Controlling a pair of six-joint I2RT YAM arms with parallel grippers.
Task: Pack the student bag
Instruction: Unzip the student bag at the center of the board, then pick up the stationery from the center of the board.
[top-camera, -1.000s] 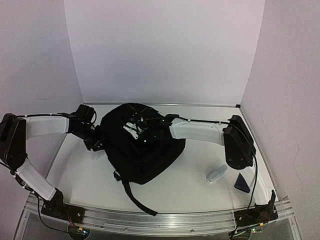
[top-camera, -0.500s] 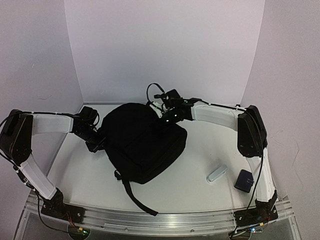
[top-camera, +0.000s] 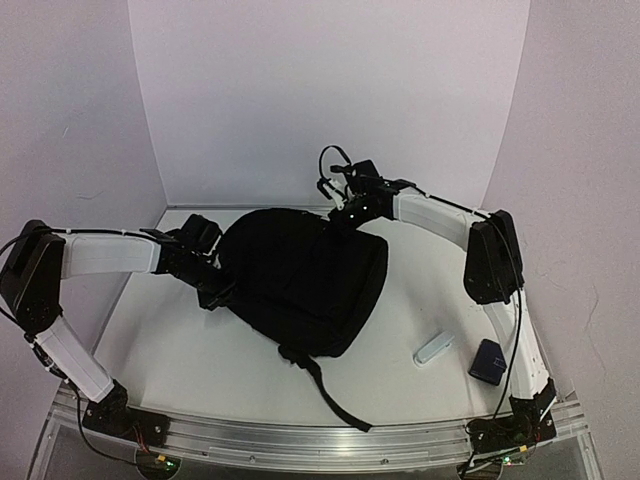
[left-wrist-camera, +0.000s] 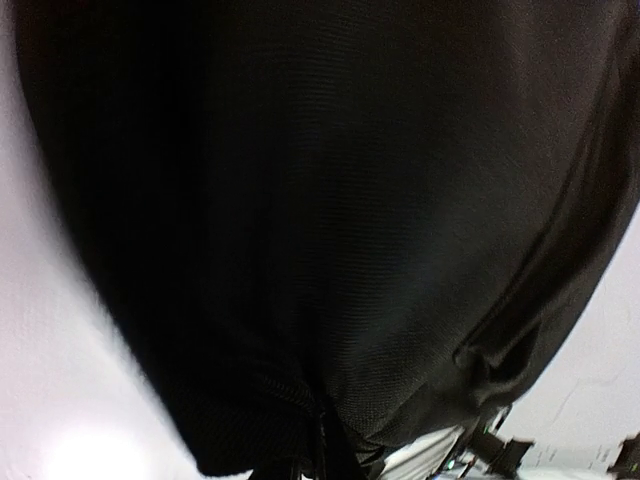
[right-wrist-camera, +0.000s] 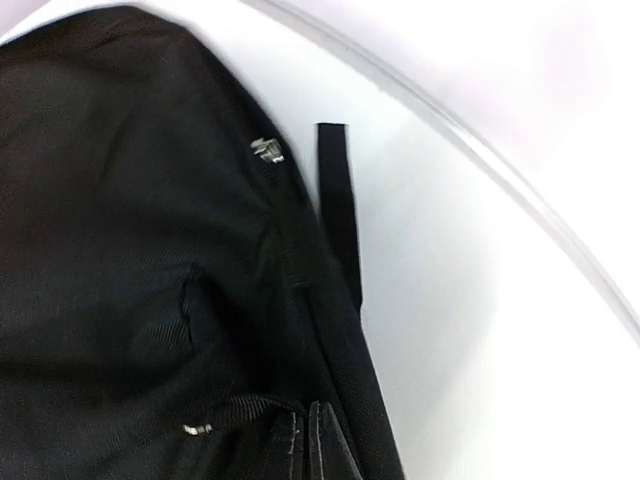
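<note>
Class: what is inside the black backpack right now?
The backpack shows only black outer fabric and a trailing strap; its interior, and any contents, are covered.

My left gripper (top-camera: 214, 291) meets the student bag (top-camera: 305, 280); its fingertips are lost against the black fabric, grip undetermined. The left wrist view is filled with blurred fabric, its edges cut off. My right gripper (top-camera: 341, 214) is shut at the bag's far edge. The right wrist view crops the bag at left and bottom.

White stick (top-camera: 434, 348) lies near front right corner of table (top-camera: 180, 350). Small blue pouch (top-camera: 488, 361) just right of it, by right edge.
</note>
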